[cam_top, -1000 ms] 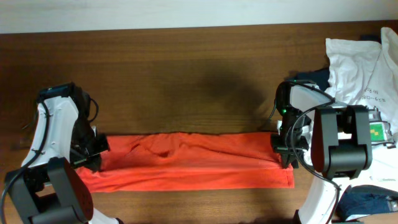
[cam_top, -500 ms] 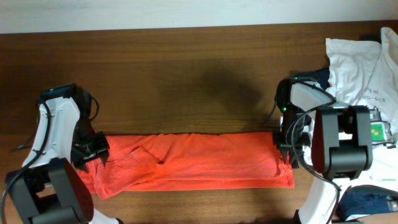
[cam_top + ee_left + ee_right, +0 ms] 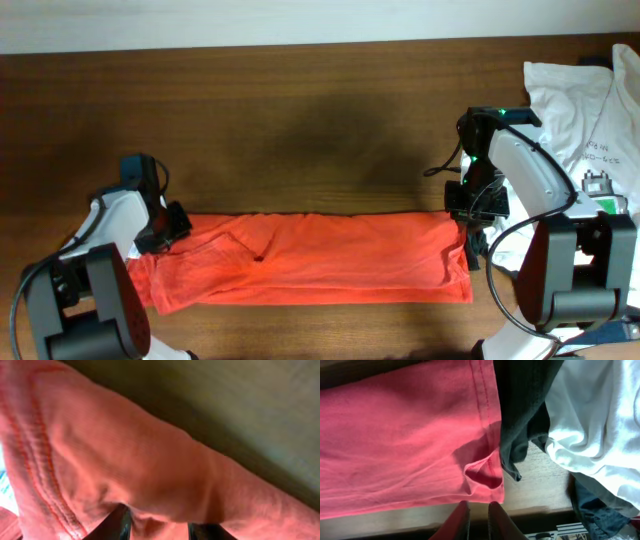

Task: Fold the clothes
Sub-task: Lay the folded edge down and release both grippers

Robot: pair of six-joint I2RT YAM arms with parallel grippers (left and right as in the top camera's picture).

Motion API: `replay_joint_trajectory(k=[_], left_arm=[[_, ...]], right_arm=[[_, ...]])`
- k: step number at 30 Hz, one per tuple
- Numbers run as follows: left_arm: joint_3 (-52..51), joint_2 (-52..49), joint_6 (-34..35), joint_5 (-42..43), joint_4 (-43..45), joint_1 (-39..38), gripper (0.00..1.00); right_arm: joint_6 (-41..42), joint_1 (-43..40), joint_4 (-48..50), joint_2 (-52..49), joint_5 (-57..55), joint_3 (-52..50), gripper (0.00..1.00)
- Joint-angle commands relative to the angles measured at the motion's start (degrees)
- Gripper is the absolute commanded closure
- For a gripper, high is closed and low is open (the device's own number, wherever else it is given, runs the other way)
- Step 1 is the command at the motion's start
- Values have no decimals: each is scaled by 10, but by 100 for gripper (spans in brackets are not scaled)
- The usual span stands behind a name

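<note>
— Where was the shirt (image 3: 310,258)?
— Flat in a long band along the table's (image 3: 300,120) near edge, smoother than before.
— The arms?
— Both had moved toward the table's far side. Left gripper (image 3: 165,225) was part open at the cloth; right gripper (image 3: 478,519) nearly pressed together, empty, clear of the hem.

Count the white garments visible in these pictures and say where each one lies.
1: a white T-shirt crumpled at the table's right edge, beside the orange-red T-shirt. More may be hidden beneath it.
</note>
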State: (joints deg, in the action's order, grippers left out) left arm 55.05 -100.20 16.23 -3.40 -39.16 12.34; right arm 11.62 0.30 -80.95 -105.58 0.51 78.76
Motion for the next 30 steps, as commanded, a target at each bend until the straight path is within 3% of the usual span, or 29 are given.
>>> replay_joint_trajectory(k=[1,3,6,9,11,12,14,17,19,20,21,23,25,27,30], left_arm=[[-17,-86,-5,4,115,5,62],[12,-125,-4,7,144,38,62],[105,-128,-5,29,117,98,58],[225,-127,-44,66,9,106,37],[302,-125,-43,68,-100,107,30],[332,-125,-43,68,-175,107,15],[327,-126,-43,24,-260,107,13],[300,-126,-43,-9,-272,107,14],[264,-126,-43,-9,-242,107,20],[246,-126,-43,-10,-212,107,39],[238,-126,-43,-9,-200,107,43],[236,-126,-43,-10,-189,107,73],[236,-126,-43,-10,-188,107,80],[236,-126,-43,-9,-187,107,100],[252,-126,-44,5,-194,107,100]], right_arm=[[3,-4,-2,8,7,7,82],[2,-4,-2,8,8,7,81],[3,-4,0,8,8,7,81],[3,-4,0,8,7,7,81],[2,-4,0,7,7,7,81],[2,-4,0,8,7,7,81],[2,-4,0,8,7,7,81],[-4,-4,-1,8,7,7,81],[-4,-4,0,7,7,7,81],[-4,-4,0,7,7,7,81],[-4,-4,0,8,7,7,81],[-4,-4,-1,7,7,7,81],[-4,-4,-1,7,7,7,81],[-4,-4,-1,8,7,7,81],[-4,-4,-1,8,7,7,80]])
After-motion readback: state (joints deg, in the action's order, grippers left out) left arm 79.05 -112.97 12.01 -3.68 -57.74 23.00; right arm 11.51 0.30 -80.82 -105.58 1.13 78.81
